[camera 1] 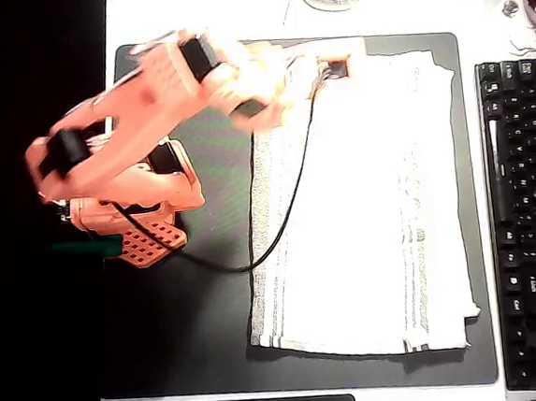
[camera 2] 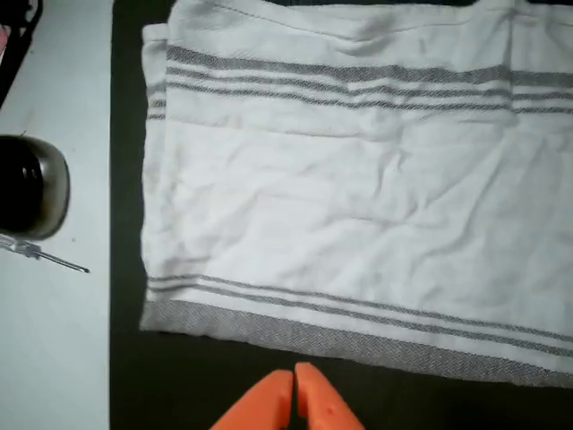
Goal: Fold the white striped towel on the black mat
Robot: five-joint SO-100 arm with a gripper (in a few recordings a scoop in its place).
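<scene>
Gripper (camera 2: 294, 394) is clenched with nothing between its orange tips, which meet over bare mat (camera 2: 206, 376) just short of the towel's (camera 2: 358, 215) grey-striped edge in the wrist view. Overhead, the towel (camera 1: 362, 202) lies spread flat on the mat's (camera 1: 186, 339) right half, near the keyboard (camera 1: 531, 224) on the desk (camera 1: 233, 11).
</scene>
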